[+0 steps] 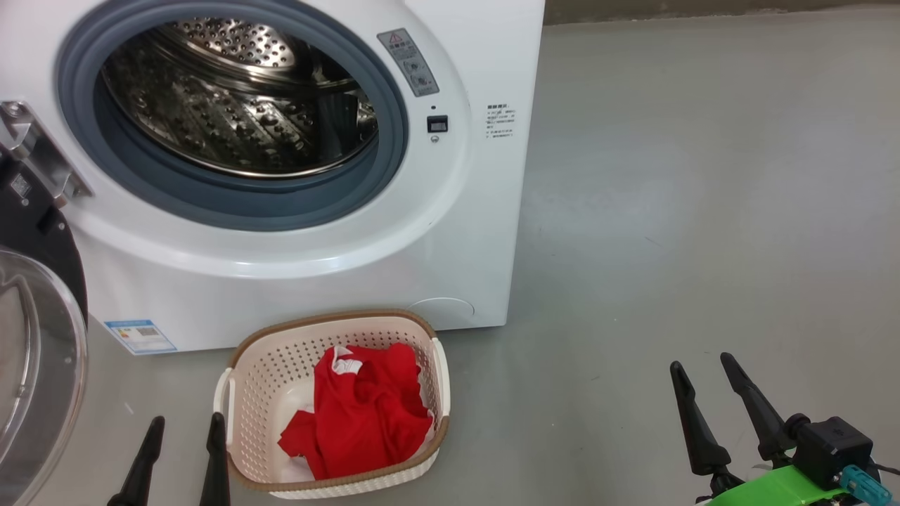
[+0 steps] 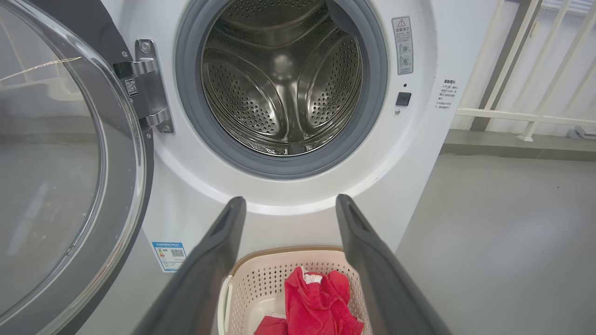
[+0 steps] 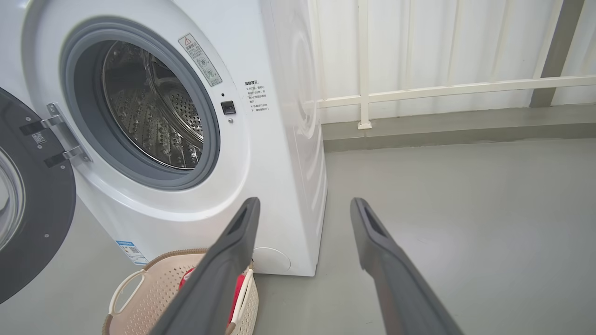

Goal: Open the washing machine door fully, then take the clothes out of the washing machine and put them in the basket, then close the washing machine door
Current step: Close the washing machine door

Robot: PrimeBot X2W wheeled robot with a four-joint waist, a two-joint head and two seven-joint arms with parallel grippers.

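The white washing machine [image 1: 450, 232] stands with its door [image 1: 35, 365] swung wide open to the left, glass window showing [image 2: 51, 163]. Its steel drum [image 1: 239, 98] looks bare of fabric. On the floor in front sits the cream basket [image 1: 267, 365] holding the red clothes [image 1: 365, 414] with white parts. My left gripper [image 1: 186, 425] is open just left of the basket, nothing between its fingers [image 2: 219, 251]. My right gripper [image 1: 703, 365] is open over bare floor far to the right, also holding nothing.
Grey floor [image 1: 703, 197] stretches to the right of the machine. A white railing and wall panels [image 3: 442, 88] stand behind it. The open door's hinge [image 2: 149, 83] juts out at the machine's left side.
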